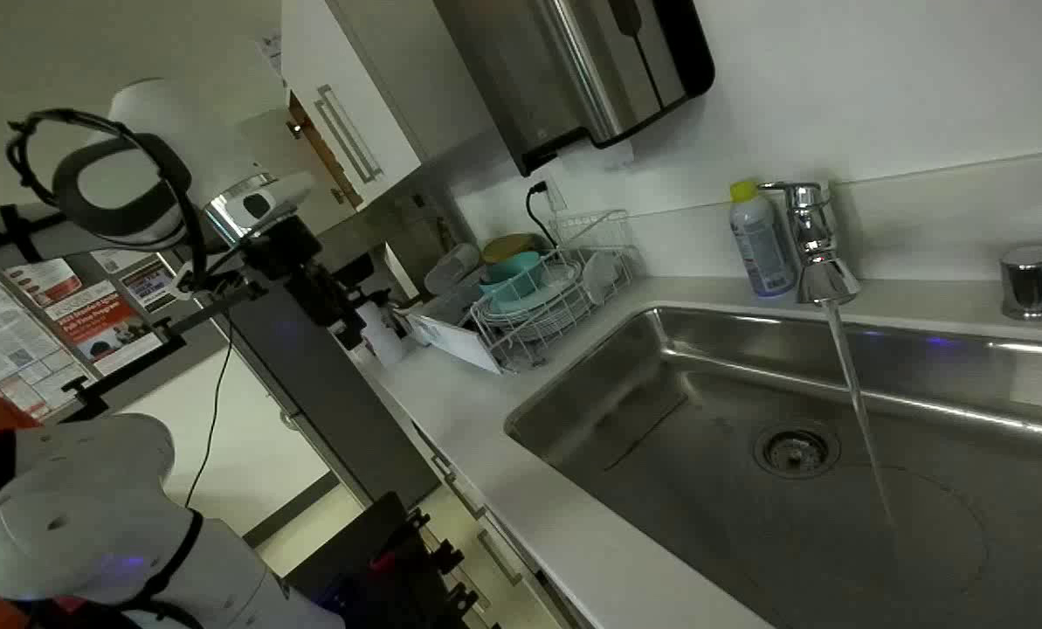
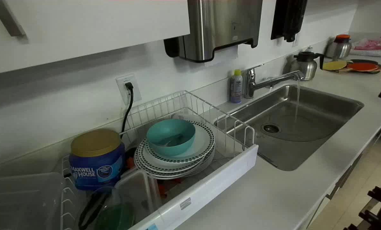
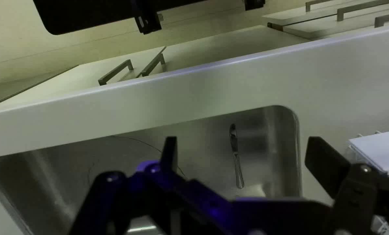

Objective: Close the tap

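Observation:
The chrome tap stands upright behind the steel sink, with its lever on top. It also shows in an exterior view, with its lever raised and its long spout reaching over the sink. A stream of water runs from the spout into the sink. My gripper hangs in the air on the near side of the counter, well apart from the tap. In the wrist view my gripper has its fingers wide apart with nothing between them. The tap is out of the wrist view.
A spray bottle with a yellow cap stands right beside the tap. A dish rack with plates and a teal bowl sits beside the sink. A steel dispenser hangs above. A knife lies in the sink.

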{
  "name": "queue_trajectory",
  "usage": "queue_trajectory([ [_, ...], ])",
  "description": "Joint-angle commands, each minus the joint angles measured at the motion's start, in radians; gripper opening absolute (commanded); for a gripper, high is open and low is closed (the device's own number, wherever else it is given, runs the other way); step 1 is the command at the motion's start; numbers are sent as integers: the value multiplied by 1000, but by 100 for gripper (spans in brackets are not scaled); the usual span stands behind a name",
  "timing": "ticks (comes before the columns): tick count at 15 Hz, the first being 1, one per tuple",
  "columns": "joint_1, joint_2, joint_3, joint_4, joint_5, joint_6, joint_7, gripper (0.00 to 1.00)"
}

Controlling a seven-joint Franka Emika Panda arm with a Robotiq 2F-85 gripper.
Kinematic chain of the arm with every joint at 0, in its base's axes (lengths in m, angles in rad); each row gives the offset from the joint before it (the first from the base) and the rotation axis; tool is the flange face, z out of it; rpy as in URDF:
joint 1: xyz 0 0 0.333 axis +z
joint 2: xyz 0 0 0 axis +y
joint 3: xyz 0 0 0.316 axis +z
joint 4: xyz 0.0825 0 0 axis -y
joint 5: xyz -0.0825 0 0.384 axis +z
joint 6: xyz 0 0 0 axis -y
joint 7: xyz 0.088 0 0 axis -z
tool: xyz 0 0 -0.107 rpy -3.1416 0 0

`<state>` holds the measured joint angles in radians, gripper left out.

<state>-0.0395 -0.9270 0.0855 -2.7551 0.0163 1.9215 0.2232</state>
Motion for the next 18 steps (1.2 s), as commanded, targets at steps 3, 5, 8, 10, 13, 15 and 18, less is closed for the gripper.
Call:
queue_trajectory([
  [3,-1,1,0,2,0,-2,-1,100],
  [5,-1,1,0,2,0,-2,-1,100],
  [8,7,13,4,16,9,26,-1,100],
  [10,4,34,12,46,1,67,1,100],
  [13,-14,102,5,115,-9,165,2,100],
  [15,-30,157,3,157,-19,248,4,100],
  [18,-71,264,9,226,-57,357,17,100],
])
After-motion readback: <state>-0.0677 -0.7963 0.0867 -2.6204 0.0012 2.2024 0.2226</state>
